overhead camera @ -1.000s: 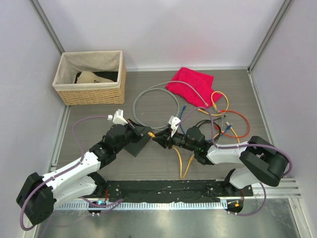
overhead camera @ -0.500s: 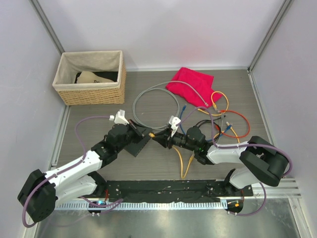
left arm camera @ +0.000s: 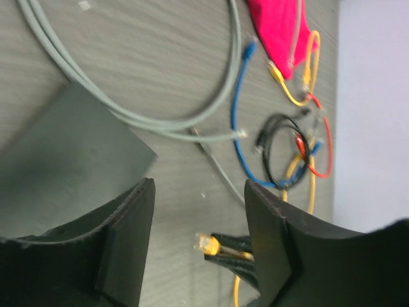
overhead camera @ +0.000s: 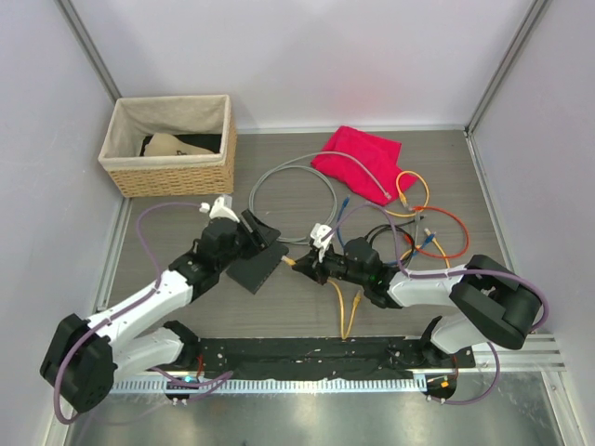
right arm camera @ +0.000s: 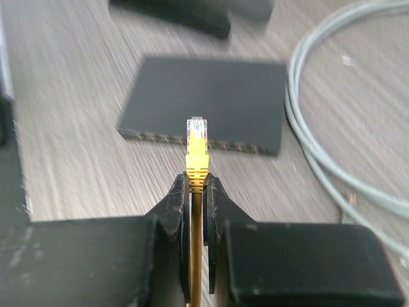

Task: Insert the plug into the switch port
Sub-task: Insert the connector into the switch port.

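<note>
Our right gripper (right arm camera: 197,192) pinched the yellow plug (right arm camera: 197,131) just short of the switch (right arm camera: 204,96), but our left gripper (left arm camera: 198,198) hung open beside the switch, so a push could have slid it away.

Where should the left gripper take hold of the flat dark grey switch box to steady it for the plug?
Probably the flat dark grey switch box at its plain long edge, opposite the socket row, coming from the left arm's side with the open left gripper. It lies flat, and its sockets face the yellow plug in the shut right gripper.
</note>
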Action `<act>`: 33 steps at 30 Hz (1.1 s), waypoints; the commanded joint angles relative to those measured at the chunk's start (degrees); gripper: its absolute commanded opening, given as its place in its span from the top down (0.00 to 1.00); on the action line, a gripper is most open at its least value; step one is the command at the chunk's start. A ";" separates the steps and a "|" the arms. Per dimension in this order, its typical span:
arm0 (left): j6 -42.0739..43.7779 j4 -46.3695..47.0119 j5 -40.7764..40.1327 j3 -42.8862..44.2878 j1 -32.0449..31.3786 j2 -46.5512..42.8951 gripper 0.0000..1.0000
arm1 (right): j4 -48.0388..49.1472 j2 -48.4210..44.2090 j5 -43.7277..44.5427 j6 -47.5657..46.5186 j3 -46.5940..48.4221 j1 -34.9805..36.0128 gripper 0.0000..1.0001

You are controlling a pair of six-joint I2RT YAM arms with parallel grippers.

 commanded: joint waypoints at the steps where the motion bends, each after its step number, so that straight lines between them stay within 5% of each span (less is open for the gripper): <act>1: 11.15 -6.22 -1.22 6.82 3.11 4.14 0.34 | -6.29 0.48 4.14 -4.18 2.58 0.30 0.99; 7: 18.80 -13.07 -1.66 13.85 6.63 14.41 0.20 | -9.19 4.44 7.75 -6.03 4.86 0.30 0.99; 20: 23.82 -13.27 -0.19 17.02 8.39 28.39 0.20 | -3.84 13.67 11.89 -6.91 7.94 1.62 0.99; 33: 21.62 -13.00 2.82 14.12 8.39 29.81 0.24 | -2.43 16.66 18.04 -6.38 10.14 3.29 0.99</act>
